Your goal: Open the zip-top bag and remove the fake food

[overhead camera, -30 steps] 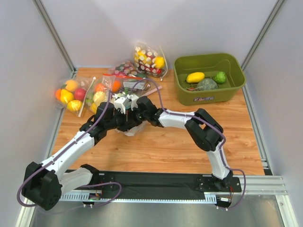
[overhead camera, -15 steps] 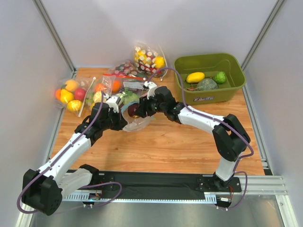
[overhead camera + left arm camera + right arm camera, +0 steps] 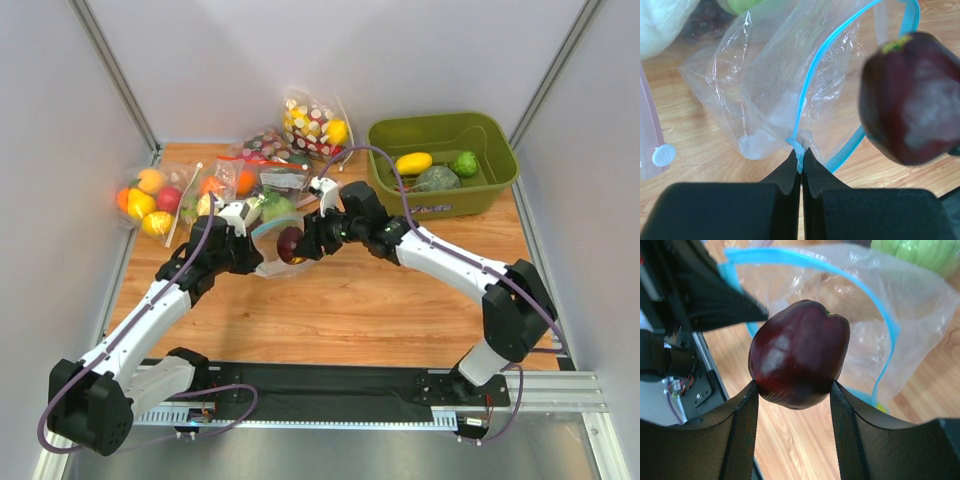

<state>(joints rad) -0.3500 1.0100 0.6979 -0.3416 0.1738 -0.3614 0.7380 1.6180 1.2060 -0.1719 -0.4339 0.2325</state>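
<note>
Between two tools: one bag [image 3: 272, 250], one purple fruit [image 3: 291, 243].

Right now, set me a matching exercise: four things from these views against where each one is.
Things:
1. dark purple fruit
2. zip-top bag
3. yellow lemon
4. polka-dot bag

Places:
A. inside the green bin
B. pinched at its blue zipper edge by the left gripper
C. clamped between the right gripper fingers
D. at the far edge of the table, left of the bin

Pairs: 1-C, 2-B, 3-A, 4-D
</note>
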